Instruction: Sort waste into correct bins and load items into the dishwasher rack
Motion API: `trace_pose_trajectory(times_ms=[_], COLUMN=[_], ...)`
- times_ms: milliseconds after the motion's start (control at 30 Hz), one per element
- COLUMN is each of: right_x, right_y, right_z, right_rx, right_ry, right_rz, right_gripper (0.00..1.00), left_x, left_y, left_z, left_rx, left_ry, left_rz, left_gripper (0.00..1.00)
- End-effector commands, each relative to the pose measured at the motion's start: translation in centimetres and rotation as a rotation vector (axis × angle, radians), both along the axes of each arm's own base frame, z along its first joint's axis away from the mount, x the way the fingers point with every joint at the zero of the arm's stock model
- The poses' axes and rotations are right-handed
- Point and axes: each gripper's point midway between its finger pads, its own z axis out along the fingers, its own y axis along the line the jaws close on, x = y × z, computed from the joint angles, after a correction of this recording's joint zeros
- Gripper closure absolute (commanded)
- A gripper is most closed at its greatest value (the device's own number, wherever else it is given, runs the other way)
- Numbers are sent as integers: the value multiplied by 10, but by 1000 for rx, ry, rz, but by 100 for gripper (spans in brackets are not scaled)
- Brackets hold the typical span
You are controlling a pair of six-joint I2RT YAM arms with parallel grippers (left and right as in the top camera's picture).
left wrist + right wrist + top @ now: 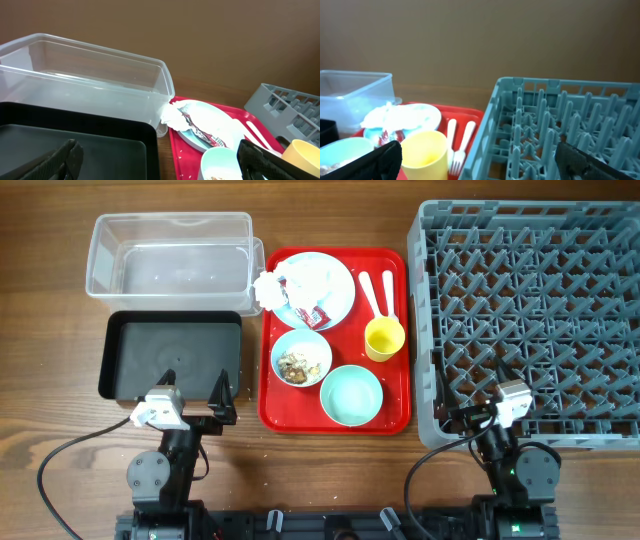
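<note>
On the red tray [395, 408] lie a pale blue plate [335, 280] with a crumpled napkin [267, 288] and a sauce packet [311, 315], a bowl of food scraps [301, 358], an empty bowl [351, 394], a yellow cup [384, 338] and white utensils [376, 290]. The clear tub [170, 252] and the black tray [170, 355] stand left of it, and the grey rack [535, 310] stands right. My left gripper [195, 395] is open and empty over the black tray's near edge. My right gripper [475, 408] is open and empty at the rack's near left corner.
The left wrist view shows the tub [90, 80], black tray [100, 145], plate [210, 122] and scraps bowl [217, 162] between open fingers [160, 167]. The right wrist view shows the cup [422, 150], utensils [457, 142] and rack [555, 130] between open fingers [480, 165].
</note>
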Motion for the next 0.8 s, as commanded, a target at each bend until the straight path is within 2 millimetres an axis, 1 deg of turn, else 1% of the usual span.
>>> trace_pose_trajectory(times_ms=[0, 67, 100, 167, 233, 300, 367, 433, 467, 500, 533, 633, 700, 767], right_x=[-6, -8, -10, -14, -17, -18, -15, -10, -4, 4, 9, 23, 33, 42], right_y=[17, 18, 21, 28, 30, 33, 38, 43, 43, 44, 44, 44, 44, 44], right_z=[20, 26, 32, 44, 65, 90, 114, 133, 143, 157, 162, 173, 178, 181], right_rx=[77, 74, 72, 46, 37, 22, 5, 8, 13, 21, 25, 12, 0, -8], right_ry=[-60, -84, -91, -110, -128, -144, -147, -118, -83, -16, 19, 125, 207, 275], right_rz=[104, 113, 131, 173, 187, 204, 237, 266, 270, 276, 276, 275, 275, 278], right_gripper=[0, 0, 0, 0, 0, 0, 0, 0, 0, 0, 0, 0, 0, 0], left_x=[1, -1, -3, -6, -9, -10, -7, -2, 3, 15, 22, 41, 66, 86], left_y=[2, -11, -18, -22, -22, -22, -23, -27, -29, -30, -31, -32, -40, -52], left_z=[5, 16, 27, 43, 64, 83, 99, 111, 118, 130, 136, 151, 163, 170], left_rx=[14, 12, 14, 19, 25, 25, 23, 48, 56, 55, 52, 45, 37, 36], left_ry=[-30, -72, -118, -173, -205, -211, -179, -137, -104, -37, -8, 73, 151, 210], left_rz=[8, -68, -107, -130, -132, -132, -136, -165, -176, -187, -190, -202, -228, -265], left_gripper=[0, 0, 0, 0, 0, 0, 0, 0, 0, 0, 0, 0, 0, 0])
